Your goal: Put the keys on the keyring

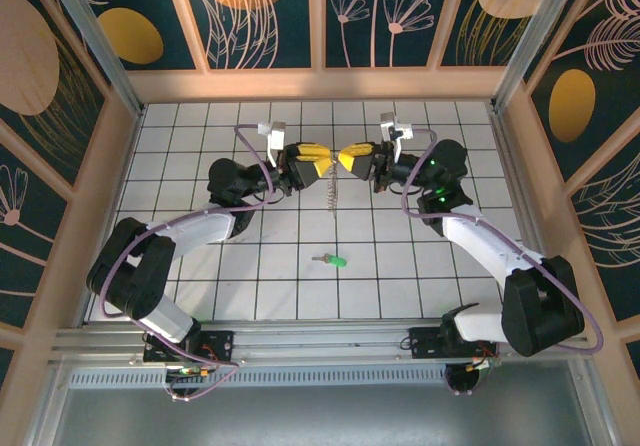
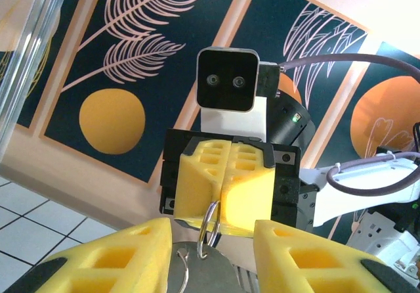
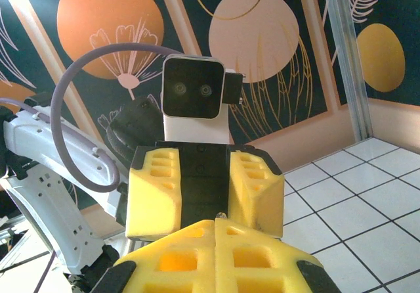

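Note:
The key [image 1: 335, 260], green-headed with a short silver blade, lies on the white tiles nearer the arm bases, away from both grippers. Above the table's middle my two grippers meet tip to tip. My right gripper [image 1: 347, 156] [image 2: 225, 204] [image 3: 215, 224] is shut, pinching a silver split ring [image 2: 211, 222] of the keyring; a sliver of ring [image 3: 220, 215] pokes above its tips. My left gripper [image 1: 322, 159] [image 2: 211, 232] [image 3: 207, 207] has its fingers partly apart around a flat silver metal piece [image 2: 203, 273] threaded on that ring. The rest of the keyring [image 1: 333, 194] dangles below them.
The tiled table [image 1: 250, 266] is walled by wooden rails and patterned panels [image 1: 320, 16]. Both arms arch inward from the near edge, with purple cables [image 1: 245, 151] looping beside them.

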Motion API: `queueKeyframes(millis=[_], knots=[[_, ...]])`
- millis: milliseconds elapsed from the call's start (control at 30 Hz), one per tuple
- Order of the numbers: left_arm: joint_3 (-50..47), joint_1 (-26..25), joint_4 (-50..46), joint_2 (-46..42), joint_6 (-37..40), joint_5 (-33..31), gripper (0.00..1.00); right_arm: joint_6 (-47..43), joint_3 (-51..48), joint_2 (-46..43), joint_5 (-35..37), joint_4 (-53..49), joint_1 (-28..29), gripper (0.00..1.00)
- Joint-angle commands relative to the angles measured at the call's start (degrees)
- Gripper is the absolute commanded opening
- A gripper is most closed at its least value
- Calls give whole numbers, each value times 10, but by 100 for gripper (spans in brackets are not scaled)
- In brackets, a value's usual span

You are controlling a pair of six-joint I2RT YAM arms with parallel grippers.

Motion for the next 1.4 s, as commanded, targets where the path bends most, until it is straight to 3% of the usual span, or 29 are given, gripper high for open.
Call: queueKeyframes(millis=[0, 233, 600, 633, 667, 700, 733, 833, 967, 1200, 1367], knots=[[21, -5, 31, 9, -8, 11, 37, 7, 18, 3, 1, 38, 5, 0], [28, -9, 31, 18, -8, 15, 32, 7, 19, 5, 0, 38, 7, 0], [29, -10, 13, 11, 9, 7, 0, -20, 20, 0, 10, -8, 4, 0], [29, -10, -2, 8, 19, 6, 0, -29, 21, -3, 18, -27, 0, 11], [32, -9, -27, 3, 37, 7, 0, -35, 18, -10, 28, -41, -6, 29], [36, -10, -55, -3, 56, 8, 0, -37, 13, -18, 38, -51, -14, 40], [40, -10, -90, -10, 80, 10, 0, -36, 7, -27, 49, -60, -25, 48], [60, -10, -209, -34, 168, 10, 0, -41, -6, -52, 74, -89, -45, 59], [104, -10, -371, -54, 287, 10, 0, -57, -14, -75, 142, -152, -55, 64], [188, -10, -580, -46, 433, 22, 0, -79, -18, -74, 373, -258, -60, 65], [237, -9, -692, -33, 513, 15, 0, -67, -38, -57, 408, -257, -70, 67]])
